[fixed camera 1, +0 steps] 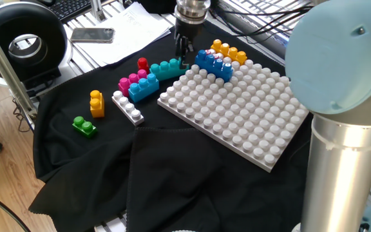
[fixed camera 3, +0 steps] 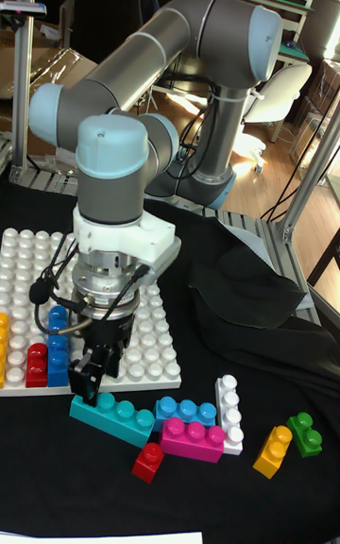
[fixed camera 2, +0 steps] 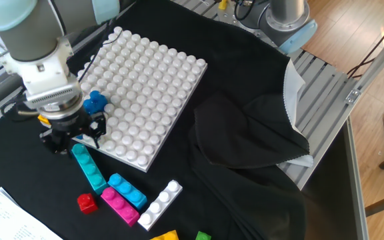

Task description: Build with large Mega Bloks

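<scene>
My gripper [fixed camera 1: 184, 51] hangs open just off the corner of the white studded board [fixed camera 1: 250, 122], right above one end of the long teal brick [fixed camera 1: 166, 67]. The tall fixed view shows the gripper [fixed camera 3: 94, 372] with its fingertips just over that teal brick [fixed camera 3: 113, 415] and nothing between them. On the board corner stand a blue brick [fixed camera 1: 213, 64], a red brick [fixed camera 3: 36, 363] and an orange one [fixed camera 1: 229, 51]. Loose on the black cloth lie a small red brick [fixed camera 1: 143, 64], a pink [fixed camera 1: 130, 80], a blue [fixed camera 1: 145, 87], a white [fixed camera 1: 127, 107], a yellow-orange [fixed camera 1: 96, 103] and a green brick [fixed camera 1: 84, 125].
Black cloth covers the table and bunches into folds [fixed camera 2: 252, 133] beside the board. Papers and a phone [fixed camera 1: 93, 35] lie behind the bricks, beside a round black device [fixed camera 1: 21, 38]. The arm's base [fixed camera 1: 346, 161] stands at the board's right in one fixed view.
</scene>
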{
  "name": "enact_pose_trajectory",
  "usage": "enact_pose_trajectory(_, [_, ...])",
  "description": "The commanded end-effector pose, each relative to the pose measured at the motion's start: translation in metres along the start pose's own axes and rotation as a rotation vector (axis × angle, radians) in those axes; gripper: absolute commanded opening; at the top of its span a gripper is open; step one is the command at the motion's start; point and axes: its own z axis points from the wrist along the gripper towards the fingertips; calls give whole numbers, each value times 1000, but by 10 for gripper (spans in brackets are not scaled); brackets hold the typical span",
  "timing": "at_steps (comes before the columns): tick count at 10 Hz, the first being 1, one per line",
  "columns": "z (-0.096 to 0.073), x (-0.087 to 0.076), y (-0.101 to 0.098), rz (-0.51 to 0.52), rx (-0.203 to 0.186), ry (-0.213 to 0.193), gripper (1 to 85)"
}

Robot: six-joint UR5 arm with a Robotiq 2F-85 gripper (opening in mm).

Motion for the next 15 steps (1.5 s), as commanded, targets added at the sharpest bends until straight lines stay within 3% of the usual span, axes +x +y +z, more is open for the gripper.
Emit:
enact_pose_trajectory(1, [13, -3, -25, -72, 57, -15, 567])
enact_pose_trajectory(5, [23, -11, -24, -68, 43, -42, 553])
enact_pose_trajectory(8, [28, -12, -21, -40, 44, -43, 393])
enact_pose_trajectory(11, [31, -15, -19, -30, 35, -55, 357])
enact_pose_trajectory(12, [30, -13, -20, -7, 38, -49, 313])
enact_pose_trajectory(14, [7, 8, -27, 68, 75, 23, 137])
enact_pose_trajectory(15, [-2, 11, -24, 111, 53, 25, 87])
